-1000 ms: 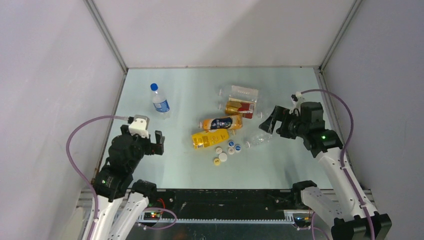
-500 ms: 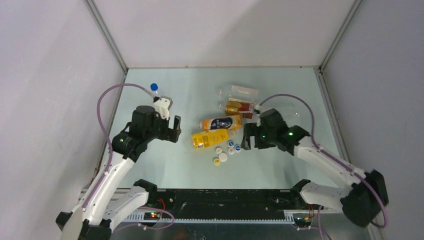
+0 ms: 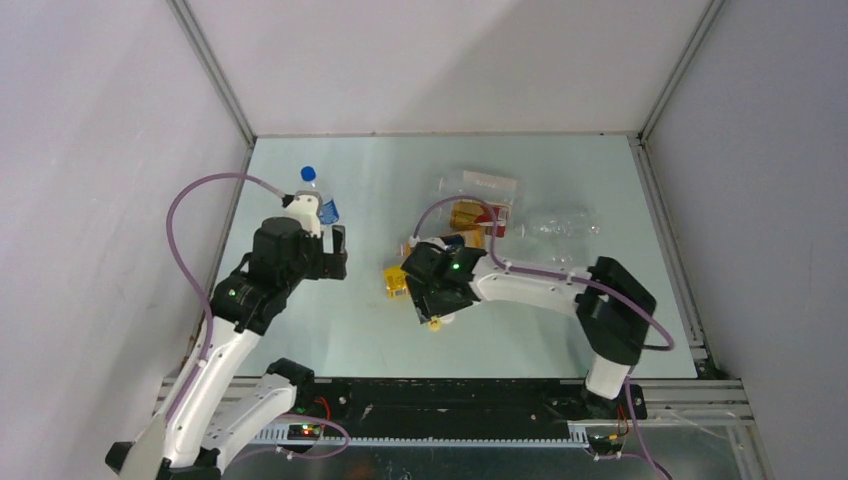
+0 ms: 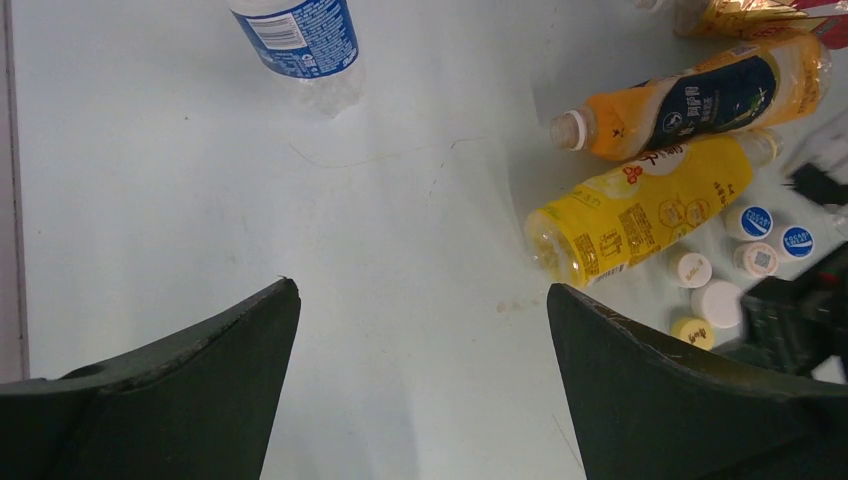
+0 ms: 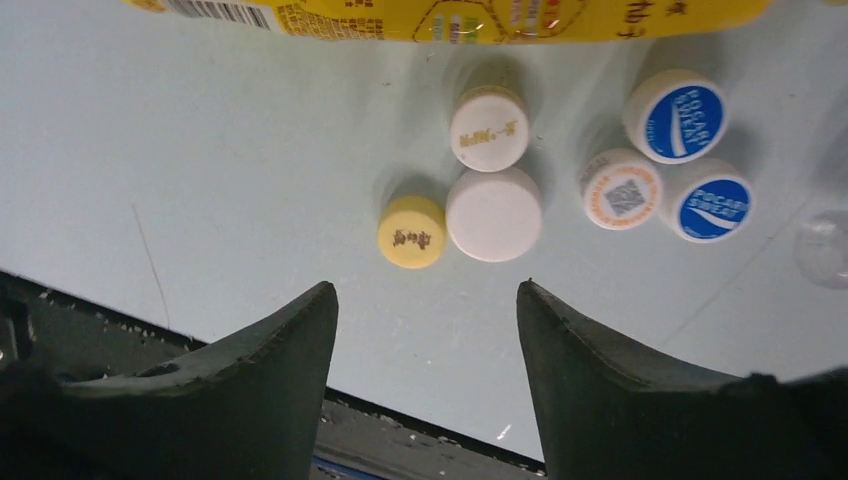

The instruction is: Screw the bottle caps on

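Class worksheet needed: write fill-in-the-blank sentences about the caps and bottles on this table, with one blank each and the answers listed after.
1. The loose caps beside the yellow bottle number ____.
2. The two Pocari Sweat caps are ____ on top.
3. The yellow cap has a plain ____ cap as its nearest neighbour.
4. The blue-label bottle stands ____.

Missing words: six; blue; white; upright.

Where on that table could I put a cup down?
Bare patches: the far strip by the back wall; the near left, between the upright bottle and the yellow bottle; the near right corner, in front of the clear bottle. Crowded: the middle, where caps cluster beside the yellow bottle, under the right gripper.
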Motion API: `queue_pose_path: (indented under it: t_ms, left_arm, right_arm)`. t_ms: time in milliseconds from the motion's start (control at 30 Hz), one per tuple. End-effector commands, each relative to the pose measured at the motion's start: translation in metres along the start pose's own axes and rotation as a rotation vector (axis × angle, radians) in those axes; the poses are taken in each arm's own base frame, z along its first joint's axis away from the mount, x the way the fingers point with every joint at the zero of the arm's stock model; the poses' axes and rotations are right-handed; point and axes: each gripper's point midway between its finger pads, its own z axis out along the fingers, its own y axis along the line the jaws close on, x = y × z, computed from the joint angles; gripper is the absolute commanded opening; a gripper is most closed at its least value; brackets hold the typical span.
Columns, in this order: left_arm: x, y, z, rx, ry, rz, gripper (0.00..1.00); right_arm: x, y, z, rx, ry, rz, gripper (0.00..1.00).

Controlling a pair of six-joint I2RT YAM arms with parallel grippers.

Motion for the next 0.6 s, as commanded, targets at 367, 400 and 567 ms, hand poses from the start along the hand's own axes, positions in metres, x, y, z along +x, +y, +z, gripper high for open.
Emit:
queue_pose_path:
  t_ms: [367, 400, 567]
  left_arm:
    - [-0.003, 0.006, -0.022, -0.012, -0.034, -0.018, 0.99]
    - [-0.003, 0.005, -0.022, -0.007, -0.032, -0.019, 0.98]
    - [-0.002, 0.003, -0.022, 0.004, -0.028, -0.024, 0.98]
  right_arm:
    - [0.018, 0.018, 0.035, 0.125, 0.046, 0.134, 0.51]
    - [0.000, -0.001, 0.039, 0.148, 0.032, 0.200, 0.50]
    - [0.013, 0.017, 0.042, 0.150, 0.017, 0.155, 0.47]
